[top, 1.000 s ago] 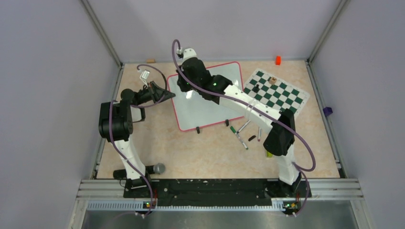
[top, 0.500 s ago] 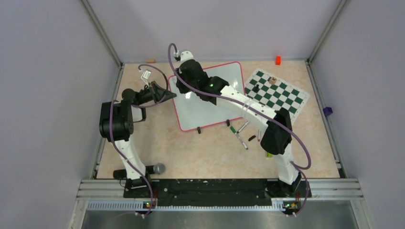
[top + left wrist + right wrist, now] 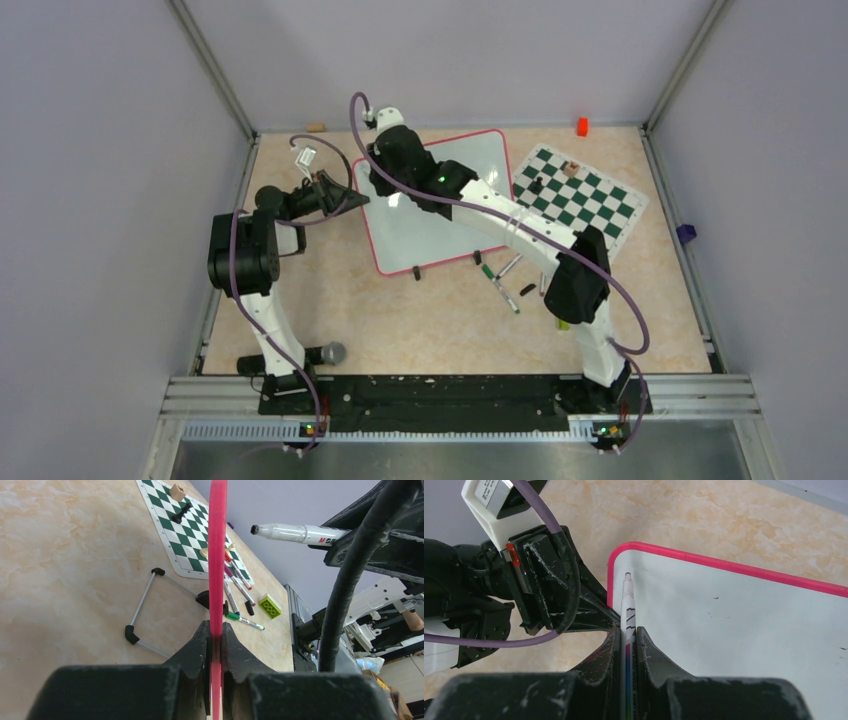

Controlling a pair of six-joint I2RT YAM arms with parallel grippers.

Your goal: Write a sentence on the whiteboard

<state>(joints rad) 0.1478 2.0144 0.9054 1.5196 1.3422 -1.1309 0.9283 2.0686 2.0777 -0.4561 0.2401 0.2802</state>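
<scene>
The whiteboard (image 3: 430,235) stands at a slant on the table (image 3: 400,320) left of centre, turned at an angle, with its two black clips (image 3: 414,271) on the near edge and the chess mat (image 3: 580,195) just beside its right side. The left gripper (image 3: 352,197) reaches in from the left and is clenched on the board's left edge; in the left wrist view its fingers (image 3: 200,645) press on both sides of the red-pink rim (image 3: 218,555), which runs straight up between them, seen edge-on. The right gripper (image 3: 378,170) hangs over the far left corner of the board, close to the left gripper, and is clamped on a marker (image 3: 628,605) whose barrel runs out between its jaws. From the right wrist the marker's tip points at the white face (image 3: 749,630) just inside the rounded corner of the rim, with the left gripper (image 3: 589,615) right beside it on the outer side of that edge. In the left wrist view the same marker (image 3: 295,532) shows its tip a little apart from the board's edge line, so contact cannot be told. Loose markers (image 3: 508,290) lie on the table near the board's near right corner, and a green brick (image 3: 270,606) sits past them
</scene>
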